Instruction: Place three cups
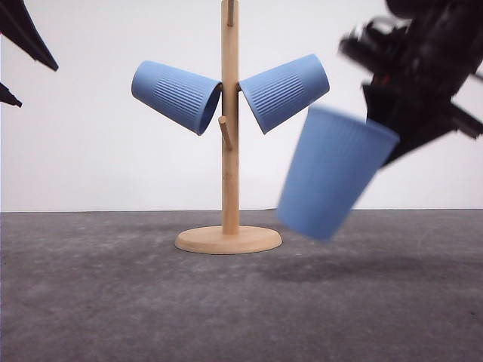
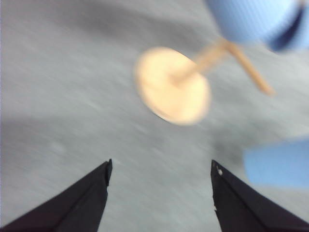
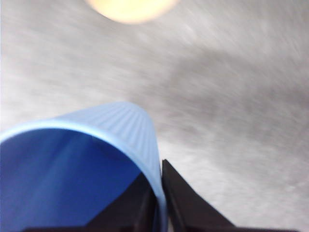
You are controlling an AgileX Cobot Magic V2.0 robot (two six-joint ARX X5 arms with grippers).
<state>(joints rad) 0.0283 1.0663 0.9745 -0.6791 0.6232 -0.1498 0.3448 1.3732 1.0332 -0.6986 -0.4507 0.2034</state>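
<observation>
While two ribbed blue cups, left cup [image 1: 175, 96] and right cup [image 1: 285, 91], hang mouth-in on the wooden peg stand [image 1: 229, 151] nr bench centre, third cup [image 1: 332, 175] is airborne beside stand, tilted, above bench [image 1: 113, 302]. Right claw [image 3: 158, 203]: closed on its rim wall, one finger inside, one outside. Left claw [image 2: 159, 193]: wide open, empty. Cup prob. light, thin, flexible plastic; grip at rim, gently.
</observation>
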